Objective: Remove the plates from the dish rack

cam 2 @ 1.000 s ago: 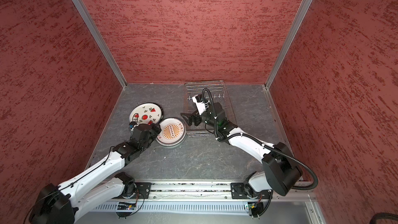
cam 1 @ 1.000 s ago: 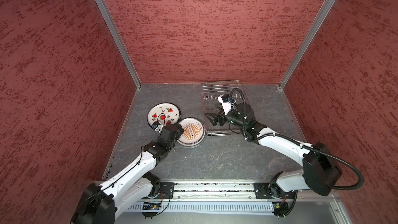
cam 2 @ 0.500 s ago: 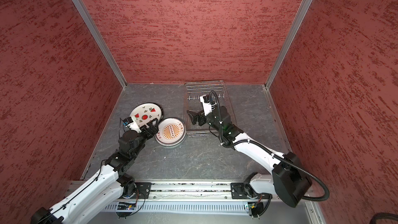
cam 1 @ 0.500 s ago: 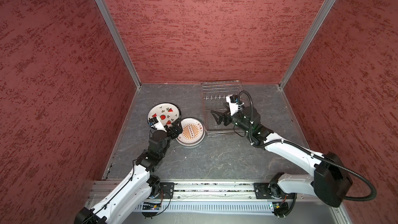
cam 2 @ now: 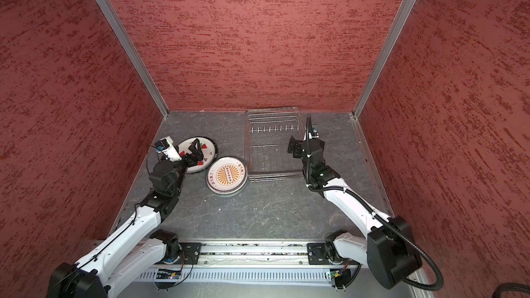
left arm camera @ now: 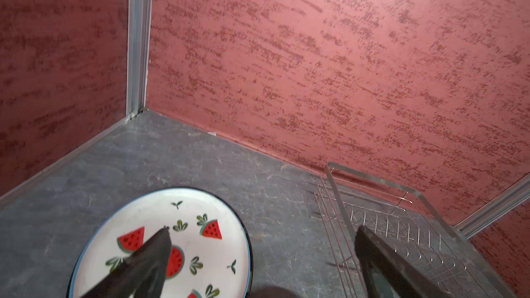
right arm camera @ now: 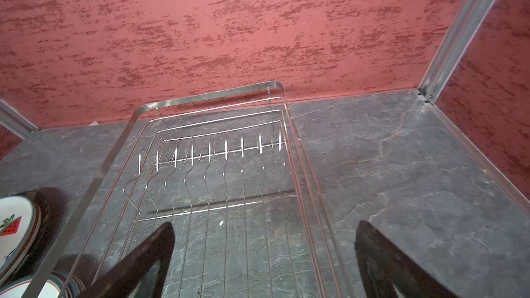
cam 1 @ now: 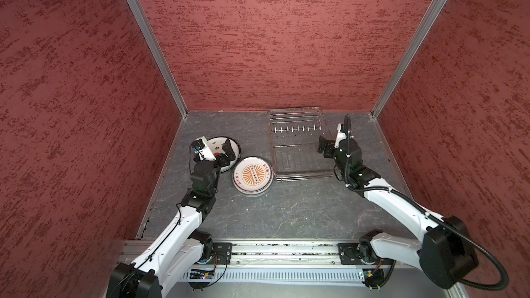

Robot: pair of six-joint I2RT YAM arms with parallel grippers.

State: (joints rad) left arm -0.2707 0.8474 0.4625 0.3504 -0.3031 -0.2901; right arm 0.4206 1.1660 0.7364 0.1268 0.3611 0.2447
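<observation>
A dark grey, stone-patterned bench (cam 1: 286,210) fills the floor of a small booth. Rough red textured walls (cam 1: 272,38) close its left, far and right edges, joined at the far corners by silver metal posts (cam 1: 149,41). Along the near edge runs a silver rail (cam 1: 272,249) carrying the bases of two white-and-black robot arms. The dish rack (cam 1: 298,146), a rectangular silver wire tray with low sides, sits against the far edge, slightly right of the middle. A row of short upright prongs (cam 1: 295,129) crosses its far half, and no plate stands in it. The plates lie flat on the bench, in the far part near the left edge. A white plate printed with red watermelon slices (cam 1: 216,143) is closest to the left edge. A plate with an orange sunburst and red characters (cam 1: 252,175) lies just beside it, close to the rack's near left corner. The right wrist view shows more rims beneath both, so these are stacks; their count cannot be told. The left gripper (cam 1: 226,151) hangs above the watermelon plate with its jaws spread wide and nothing between them. The right gripper (cam 1: 323,147) hangs over the rack's right side, likewise spread and empty, one finger above the wires and one above bare bench.
</observation>
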